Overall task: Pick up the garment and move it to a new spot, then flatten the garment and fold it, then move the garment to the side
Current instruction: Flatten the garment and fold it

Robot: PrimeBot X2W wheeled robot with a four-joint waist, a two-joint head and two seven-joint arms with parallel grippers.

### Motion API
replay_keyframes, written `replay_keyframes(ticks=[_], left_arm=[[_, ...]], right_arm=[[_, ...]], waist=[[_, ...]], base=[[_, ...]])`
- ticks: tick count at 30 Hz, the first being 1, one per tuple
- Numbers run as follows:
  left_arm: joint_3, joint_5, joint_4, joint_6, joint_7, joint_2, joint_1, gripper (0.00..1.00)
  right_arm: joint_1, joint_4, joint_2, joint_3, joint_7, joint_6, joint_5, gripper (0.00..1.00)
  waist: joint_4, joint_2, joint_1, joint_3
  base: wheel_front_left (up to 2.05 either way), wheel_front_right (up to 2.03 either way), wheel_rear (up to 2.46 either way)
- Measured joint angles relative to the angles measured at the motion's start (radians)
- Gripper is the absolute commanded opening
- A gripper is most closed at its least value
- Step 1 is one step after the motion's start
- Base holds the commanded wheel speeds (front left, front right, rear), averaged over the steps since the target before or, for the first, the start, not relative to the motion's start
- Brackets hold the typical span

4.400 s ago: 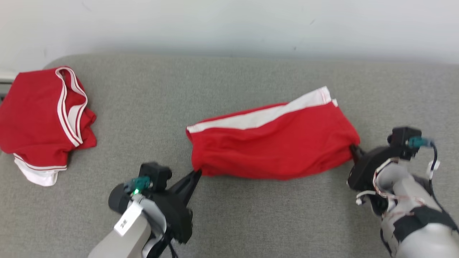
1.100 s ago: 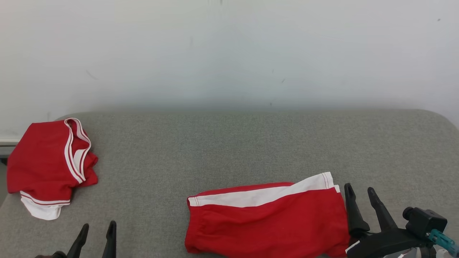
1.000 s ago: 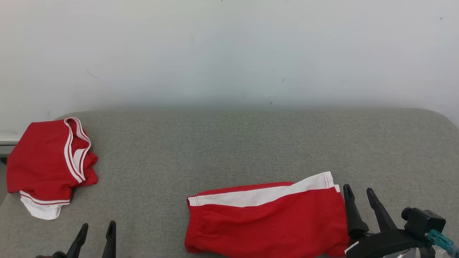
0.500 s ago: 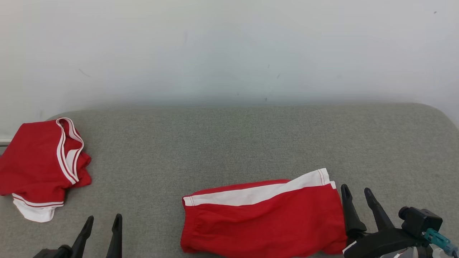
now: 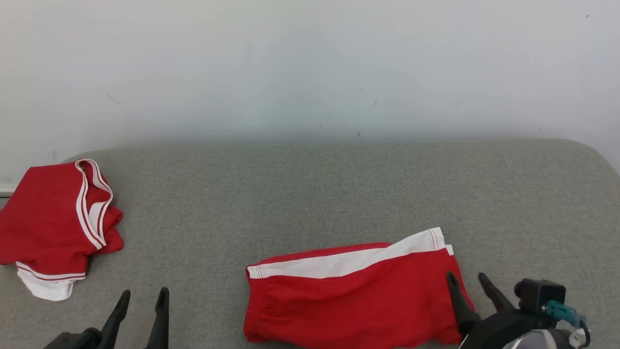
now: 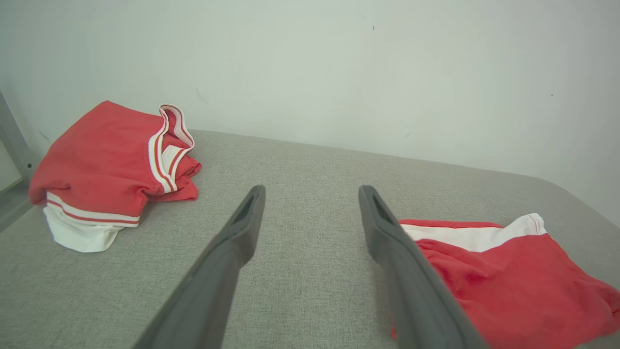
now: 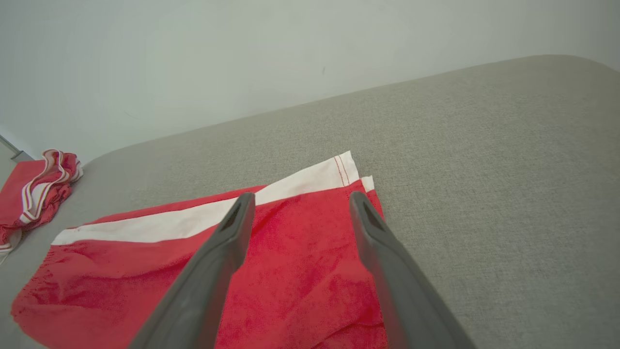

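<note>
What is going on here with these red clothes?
A robot is working on the striped red garment, lying fairly flat on the grey surface. Both end effectors are open and empty: the right end effector over its right end, the left end effector apart, to its left. A second red garment lies bunched at far left.

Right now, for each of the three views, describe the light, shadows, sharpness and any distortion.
Head view: soft even light, no glare, shorts sharp. Left wrist view: reds paler than in the head view, left tool looms large. Right wrist view: surface tilts, its far edge bows.
</note>
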Motion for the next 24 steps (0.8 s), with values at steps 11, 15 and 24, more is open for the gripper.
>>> replay_keyframes(ticks=[11,15,24], left_arm=[[-0.035,0.033,-0.029,0.000,0.040,-0.015,0.005,1.00],[-0.046,0.035,-0.033,0.000,0.057,-0.016,-0.002,1.00],[-0.062,0.041,-0.039,0.000,0.082,-0.019,-0.025,1.00]], right_arm=[[-0.133,0.173,-0.083,-0.020,0.350,-0.054,-0.030,1.00],[-0.205,0.231,-0.085,-0.022,0.442,-0.056,-0.030,1.00],[-0.290,0.360,-0.079,-0.045,0.571,-0.060,-0.009,1.00]], waist=[[0.013,0.0000,0.0000,0.009],[0.025,0.0000,0.0000,0.018],[0.058,0.0000,0.0000,0.038]], base=[[0.00,0.00,0.00],[0.00,0.00,0.00],[0.00,0.00,0.00]])
